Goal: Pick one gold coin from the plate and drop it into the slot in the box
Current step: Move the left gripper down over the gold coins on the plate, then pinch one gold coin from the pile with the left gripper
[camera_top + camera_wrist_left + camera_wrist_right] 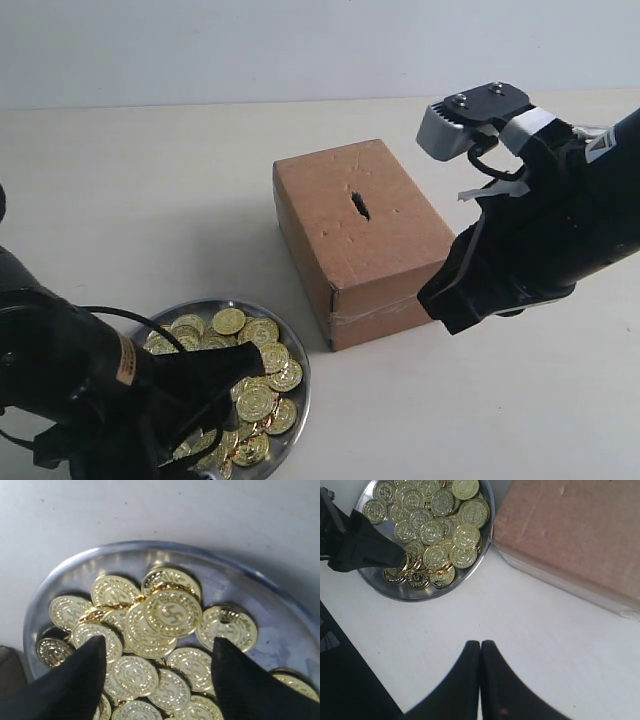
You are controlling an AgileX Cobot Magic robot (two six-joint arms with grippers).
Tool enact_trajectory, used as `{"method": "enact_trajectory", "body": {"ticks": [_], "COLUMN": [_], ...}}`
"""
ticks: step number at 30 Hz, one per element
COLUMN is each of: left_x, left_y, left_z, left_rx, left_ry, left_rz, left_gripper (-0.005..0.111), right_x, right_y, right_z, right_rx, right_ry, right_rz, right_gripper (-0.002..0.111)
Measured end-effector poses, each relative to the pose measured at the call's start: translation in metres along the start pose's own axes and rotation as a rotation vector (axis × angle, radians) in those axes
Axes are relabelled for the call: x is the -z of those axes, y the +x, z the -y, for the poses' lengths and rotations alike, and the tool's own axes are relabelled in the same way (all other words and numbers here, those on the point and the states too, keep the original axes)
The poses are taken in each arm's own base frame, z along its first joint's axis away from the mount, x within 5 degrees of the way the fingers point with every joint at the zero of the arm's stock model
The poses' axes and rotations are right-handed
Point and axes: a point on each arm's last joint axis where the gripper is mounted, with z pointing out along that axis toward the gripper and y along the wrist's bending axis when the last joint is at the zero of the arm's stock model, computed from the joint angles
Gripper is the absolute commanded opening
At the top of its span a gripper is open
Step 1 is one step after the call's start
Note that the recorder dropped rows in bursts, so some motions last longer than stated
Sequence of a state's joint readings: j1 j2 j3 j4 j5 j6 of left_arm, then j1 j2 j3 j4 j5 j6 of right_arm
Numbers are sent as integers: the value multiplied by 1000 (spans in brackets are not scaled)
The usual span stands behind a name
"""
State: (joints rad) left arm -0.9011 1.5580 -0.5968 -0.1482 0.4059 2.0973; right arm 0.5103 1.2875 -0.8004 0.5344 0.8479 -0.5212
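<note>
The left pincer (159, 645) hangs spread wide over the heaped gold coins (172, 612) in the round silver metal plate (150, 547), toward the table (150, 200)'s near edge beside the brown cardboard box (380, 250). It should lower astride just one topmost coin. The right pincer (480, 645) is closed, empty.

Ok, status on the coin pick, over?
Left gripper open over the gold coins in the plate, none gripped. Right gripper shut, empty. Slot unobstructed.

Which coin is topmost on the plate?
The central coin in the left wrist view: its full face shows, and it overlaps every coin it touches.
</note>
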Motion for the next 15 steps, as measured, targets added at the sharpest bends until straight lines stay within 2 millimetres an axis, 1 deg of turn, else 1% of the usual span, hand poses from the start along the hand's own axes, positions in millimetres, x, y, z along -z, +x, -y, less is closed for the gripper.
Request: {"method": "enact_trajectory", "body": {"ticks": [5, 15], "left_x": [-5, -14], "left_y": [3, 1], "left_z": [-4, 0], "left_rx": [-13, -12], "left_ry": [16, 68], "left_rz": [1, 25], "left_gripper": [59, 59], "right_x": [0, 0], "right_y": [0, 0], "right_z": [0, 0], "right_rx": [0, -3], "right_ry": [0, -2], "right_rz": [0, 1], "right_gripper": [0, 0]}}
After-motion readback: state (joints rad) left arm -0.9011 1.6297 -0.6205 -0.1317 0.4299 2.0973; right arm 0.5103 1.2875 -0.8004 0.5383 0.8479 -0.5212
